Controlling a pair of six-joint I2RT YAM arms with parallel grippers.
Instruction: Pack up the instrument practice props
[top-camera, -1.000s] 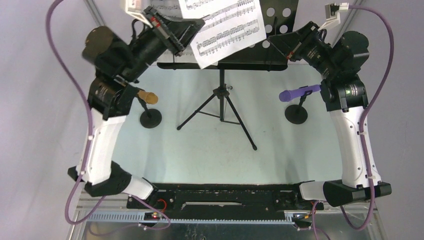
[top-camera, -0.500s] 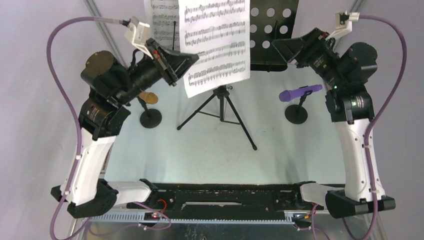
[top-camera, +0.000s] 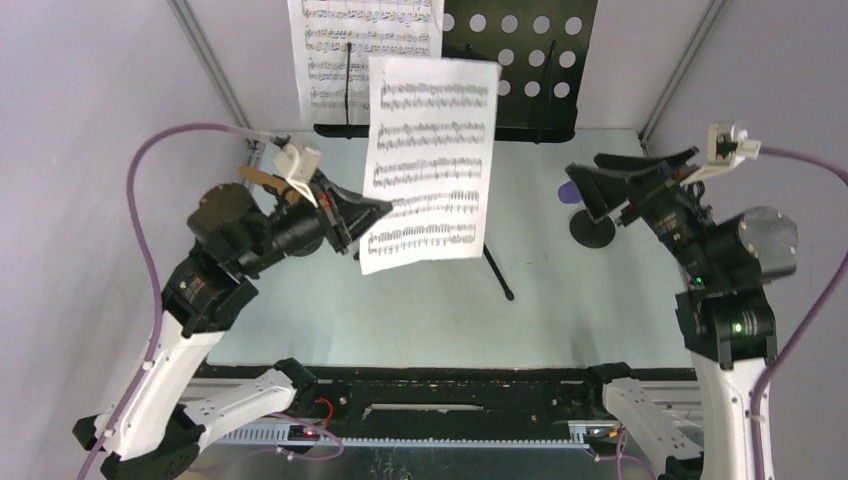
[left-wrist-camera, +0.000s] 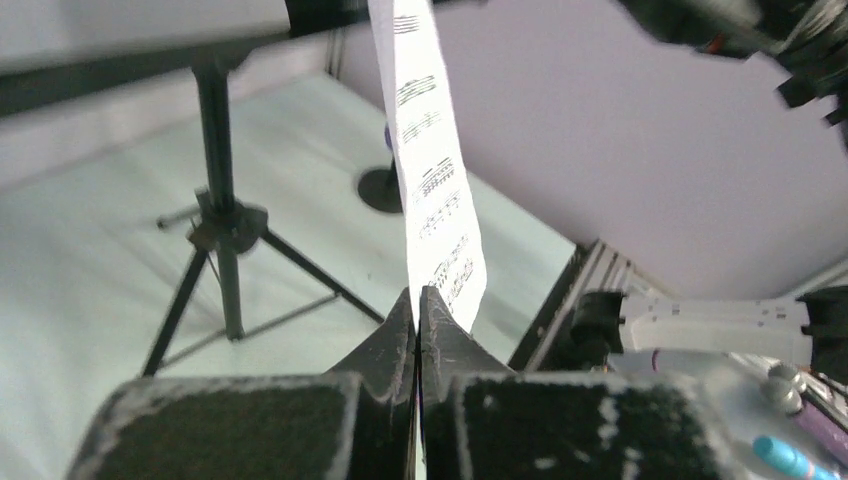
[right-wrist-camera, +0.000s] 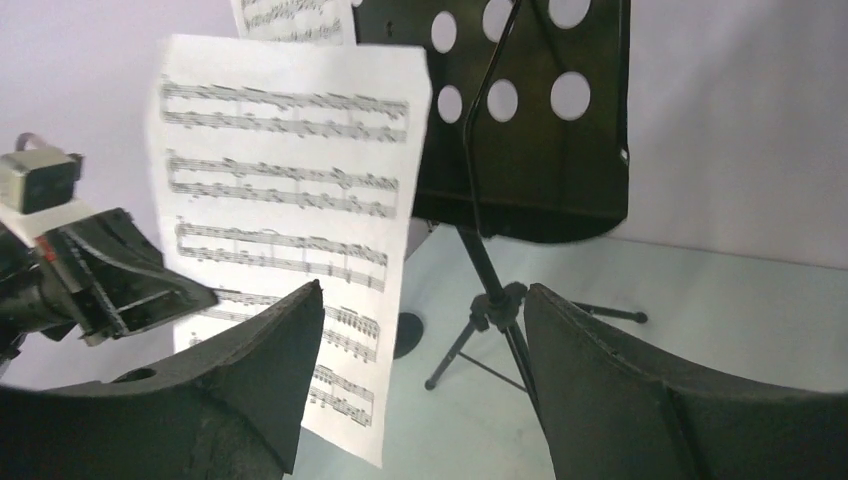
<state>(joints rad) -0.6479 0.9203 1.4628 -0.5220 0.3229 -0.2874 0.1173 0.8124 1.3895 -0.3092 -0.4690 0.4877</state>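
Sheet (top-camera: 430, 165) hung mid-frame in the top view, pinched at its 8 o'clock edge by the left gripper (top-camera: 378, 210), with the rack (top-camera: 520, 60) at 12 o'clock and the right gripper (top-camera: 592, 172) gaping empty at 3 o'clock. Left wrist: jaws clamped the sheet's edge. Right wrist: fingers spread wide, sheet at 10 o'clock.

Nothing legible; sheet-music pages (top-camera: 430, 160) show only staves.

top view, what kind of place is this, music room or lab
Probably a robot lab bench: plain walls box in a pale table, with a music rack and sheet-music page staged as props.
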